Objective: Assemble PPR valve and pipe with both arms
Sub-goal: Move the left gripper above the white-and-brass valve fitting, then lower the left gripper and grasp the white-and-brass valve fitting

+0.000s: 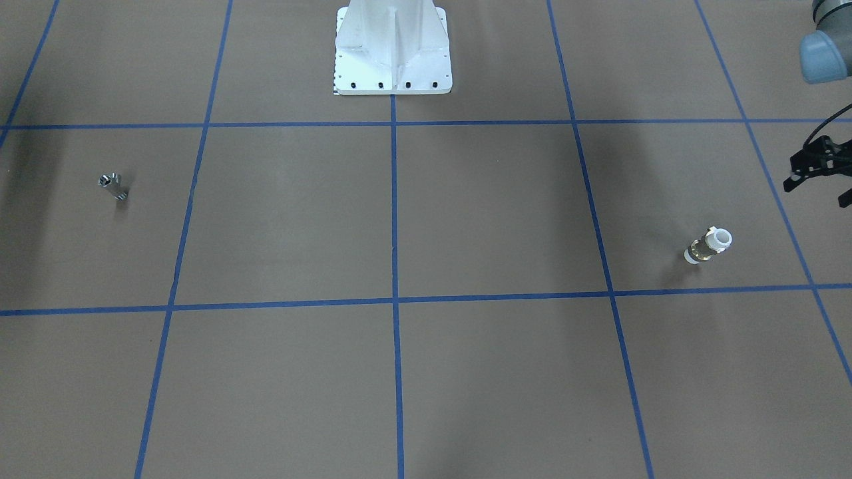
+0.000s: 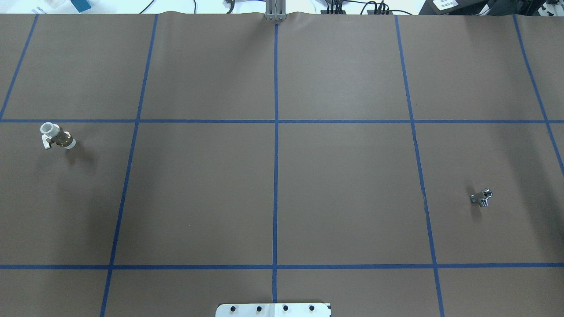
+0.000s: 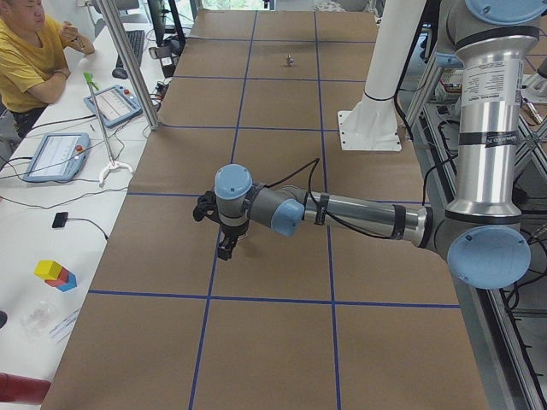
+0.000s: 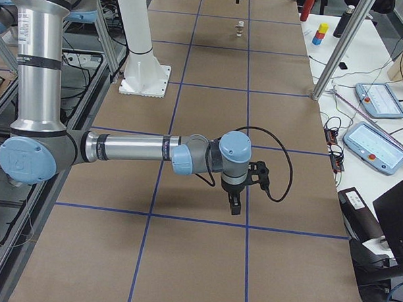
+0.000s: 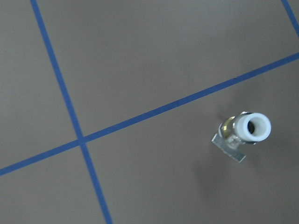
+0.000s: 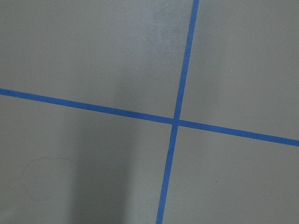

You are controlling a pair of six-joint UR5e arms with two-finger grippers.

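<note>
The PPR valve [image 1: 709,245], with white ends and a brass band, stands on the brown table at the robot's left; it also shows in the overhead view [image 2: 57,136], the left wrist view [image 5: 245,130] and far off in the right view [image 4: 240,28]. The silver pipe [image 1: 112,186] stands at the robot's right, also in the overhead view [image 2: 481,197] and far off in the left view [image 3: 290,60]. My left gripper [image 1: 817,193] hangs above the table beside the valve, fingers apart, empty. My right gripper [image 4: 234,205] points down over the table, open.
The white pedestal base [image 1: 393,53] stands at the table's middle on the robot's side. Blue tape lines [image 2: 276,132] divide the brown mat into squares. A side bench with tablets [image 3: 55,155], an upright post [image 3: 128,60] and a seated operator [image 3: 30,51] runs along the far edge.
</note>
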